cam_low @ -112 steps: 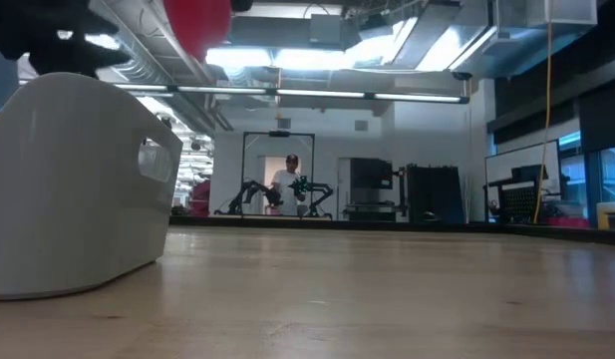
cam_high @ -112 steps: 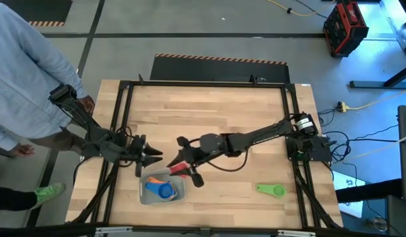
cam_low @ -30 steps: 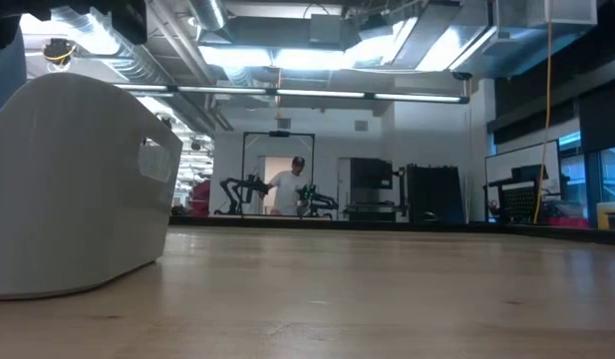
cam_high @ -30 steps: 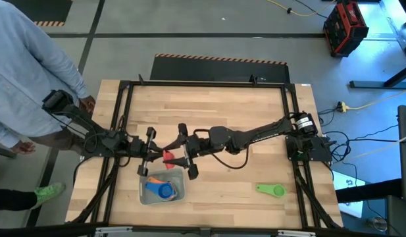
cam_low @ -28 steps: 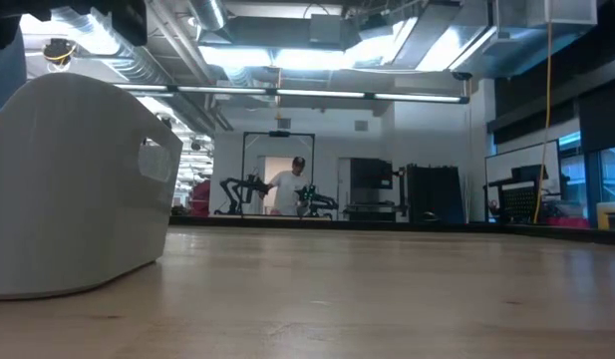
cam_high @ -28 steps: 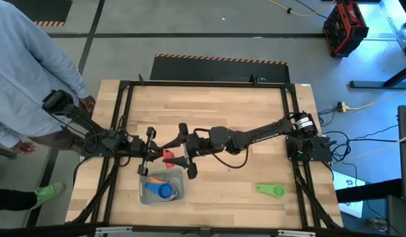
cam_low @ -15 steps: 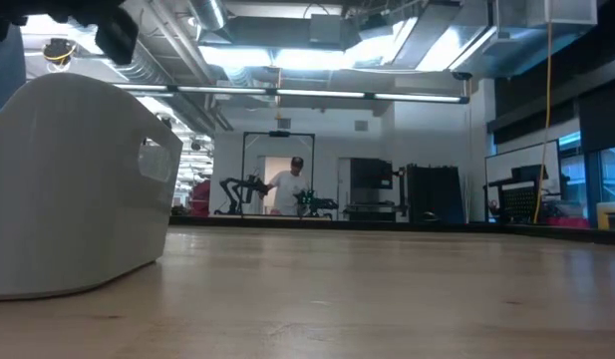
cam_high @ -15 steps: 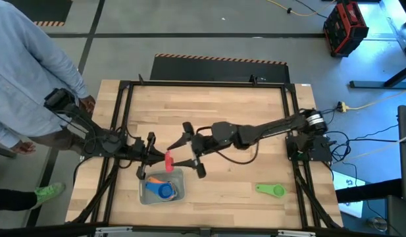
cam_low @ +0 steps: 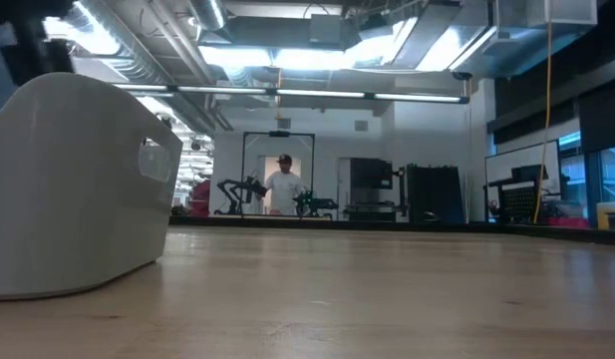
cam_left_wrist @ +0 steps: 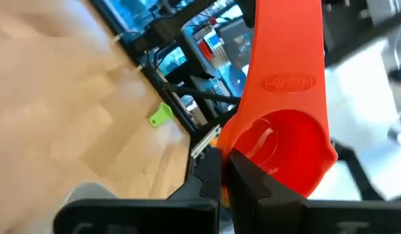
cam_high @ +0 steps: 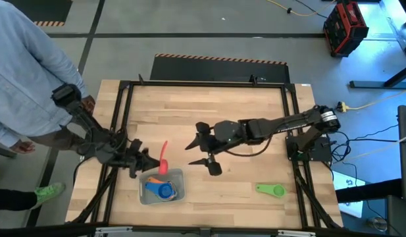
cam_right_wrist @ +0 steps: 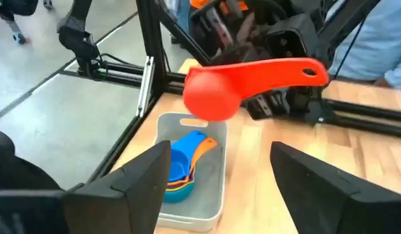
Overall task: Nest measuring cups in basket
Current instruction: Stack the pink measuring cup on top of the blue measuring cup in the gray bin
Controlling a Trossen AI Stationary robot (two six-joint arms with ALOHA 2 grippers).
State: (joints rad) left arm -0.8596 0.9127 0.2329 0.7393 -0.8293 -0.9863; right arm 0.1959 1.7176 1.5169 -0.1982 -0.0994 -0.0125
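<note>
So the left claw (cam_high: 145,162) has the red-orange cup (cam_high: 164,158) pinched at one end, near the tabletop's left edge and just above the basket (cam_high: 178,176). In the left wrist view the grip sits right at the bowl rim (cam_left_wrist: 278,146), with the handle sticking away from the claw. The right claw (cam_high: 204,148) is spread wide and holding nothing, hanging over the middle of the tabletop.

What I'd worry about:
- That's a thin grip on a curved plastic edge. Tilt the wrist to line the cup up and it could swivel or pop out, landing on the wood instead of in the basket.
- The basket already has a blue cup (cam_right_wrist: 179,158) sitting in an orange one, with something teal under them, all bunched around the middle. If the red cup is bigger than the blue one it won't nest on top, it'll just perch and tip. I can't tell the sizes from here.
- Drop it from too high and it'll bounce off the stack or knock the basket along.
- A green cup (cam_high: 270,190) is still out by the front right corner, well apart from everything, so that's left to fetch.

Stuff I can't make out: the low view is mostly room and tabletop, no cups visible in it. At least five cups show in all. A person (cam_high: 25,72) stands at the left edge, close to the left arm.
</note>
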